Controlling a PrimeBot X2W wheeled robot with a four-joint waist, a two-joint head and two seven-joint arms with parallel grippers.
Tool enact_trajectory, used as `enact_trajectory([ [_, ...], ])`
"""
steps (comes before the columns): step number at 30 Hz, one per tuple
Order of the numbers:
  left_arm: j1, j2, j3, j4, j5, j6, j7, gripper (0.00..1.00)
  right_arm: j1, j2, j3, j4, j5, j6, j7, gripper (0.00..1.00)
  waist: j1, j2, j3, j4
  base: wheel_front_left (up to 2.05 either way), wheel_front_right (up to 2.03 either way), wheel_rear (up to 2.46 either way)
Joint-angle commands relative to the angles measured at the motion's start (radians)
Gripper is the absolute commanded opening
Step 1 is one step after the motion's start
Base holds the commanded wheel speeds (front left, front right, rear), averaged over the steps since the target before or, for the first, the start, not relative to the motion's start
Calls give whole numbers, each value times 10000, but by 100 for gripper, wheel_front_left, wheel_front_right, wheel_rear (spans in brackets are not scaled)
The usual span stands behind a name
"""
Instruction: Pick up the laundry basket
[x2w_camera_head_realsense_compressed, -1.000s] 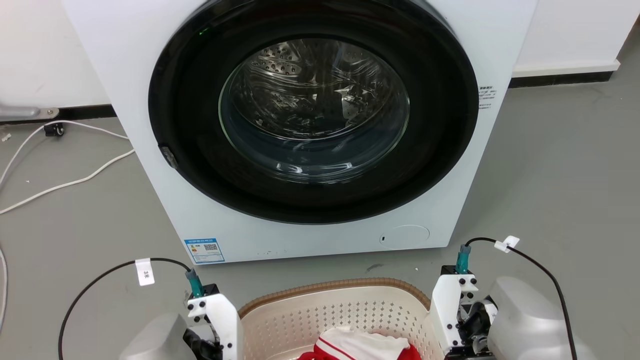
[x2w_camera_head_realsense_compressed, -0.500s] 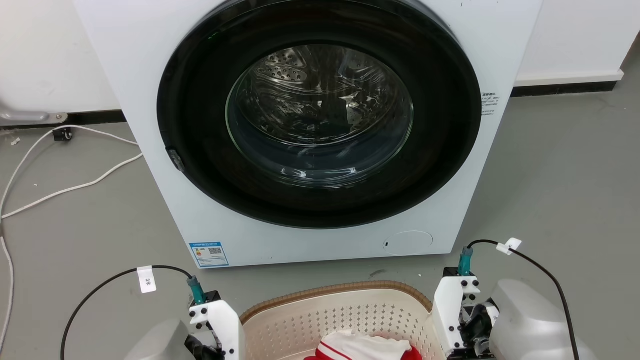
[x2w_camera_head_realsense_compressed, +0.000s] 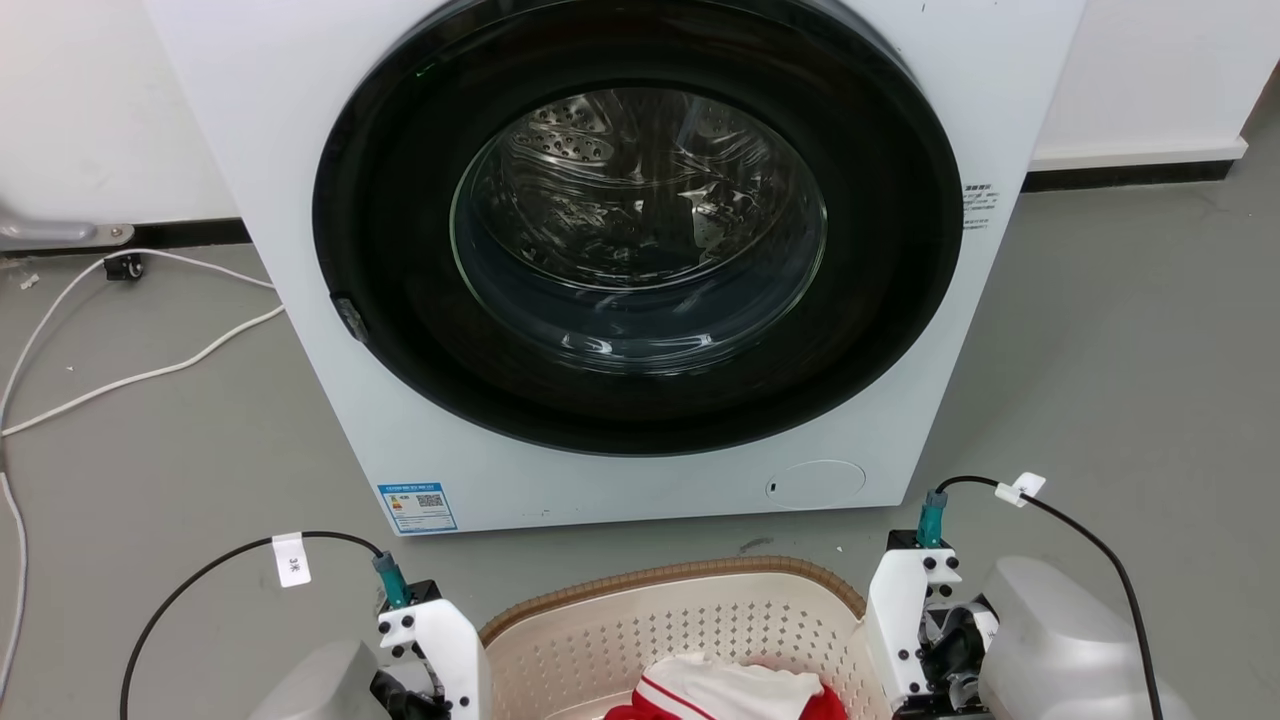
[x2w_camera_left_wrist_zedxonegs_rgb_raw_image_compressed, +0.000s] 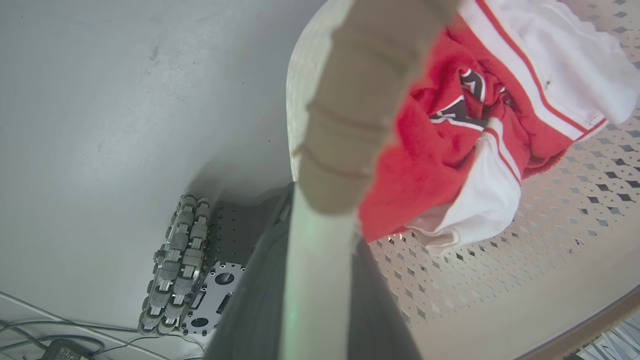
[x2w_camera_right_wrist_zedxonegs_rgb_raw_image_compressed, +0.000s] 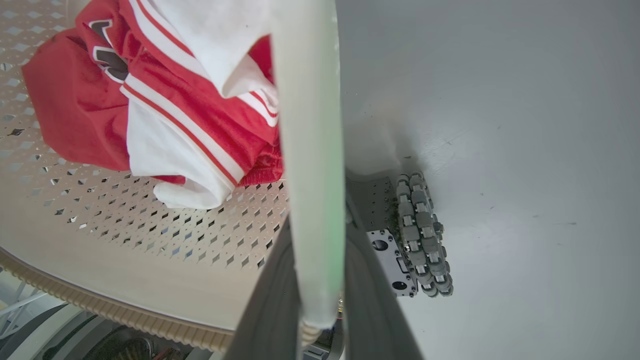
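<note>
- In the head view the laundry basket (x2w_camera_head_realsense_compressed: 670, 574) is seen at 6 o'clock, against the bottom edge, with its brown rim curved toward the machine and its perforated cream wall turned to the camera
- A red and white garment (x2w_camera_head_realsense_compressed: 730, 690) is seen bunched inside the basket, on its perforated floor
- The left gripper (x2w_camera_left_wrist_zedxonegs_rgb_raw_image_compressed: 322, 220) is set at 7 o'clock in the head view; in the left wrist view its dark fingers (x2w_camera_left_wrist_zedxonegs_rgb_raw_image_compressed: 250, 305) are drawn in narrowly on a white handle (x2w_camera_left_wrist_zedxonegs_rgb_raw_image_compressed: 315, 300) of the basket, which is clamped between them
- The right gripper (x2w_camera_right_wrist_zedxonegs_rgb_raw_image_compressed: 317, 220) is set at 5 o'clock, and its fingers (x2w_camera_right_wrist_zedxonegs_rgb_raw_image_compressed: 372, 305) are likewise closed narrowly on the handle of the opposite side
- A grey roller wheel (x2w_camera_left_wrist_zedxonegs_rgb_raw_image_compressed: 175, 265) of the robot's base is shown below each handle, on the grey floor (x2w_camera_head_realsense_compressed: 1100, 350)
- Whether the basket is touching the floor cannot be told
- A black cable (x2w_camera_head_realsense_compressed: 200, 570) with a white tag is looped from each wrist
- A strip of bare floor is left between the basket and the washing machine (x2w_camera_head_realsense_compressed: 640, 250), which is stood at 12 o'clock with its round glass door shut
- A blue label (x2w_camera_head_realsense_compressed: 418, 506) is stuck at the machine's 7 o'clock corner
- A white cable (x2w_camera_head_realsense_compressed: 150, 370) is laid on the floor at 9 o'clock, beside the machine
</note>
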Motion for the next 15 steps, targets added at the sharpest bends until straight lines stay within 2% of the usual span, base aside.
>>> enact_trajectory([
  [1,-48,-53,1,-5,-45,-67,-60,0,-126,35,-56,-39,-18,0,-64,0,0,0,9,-1,0,0,0],
  [15,-141,30,-66,-2,-62,-82,-335,0,-267,35,49,-39,90,0,-261,0,0,0,34,8,0,0,0],
])
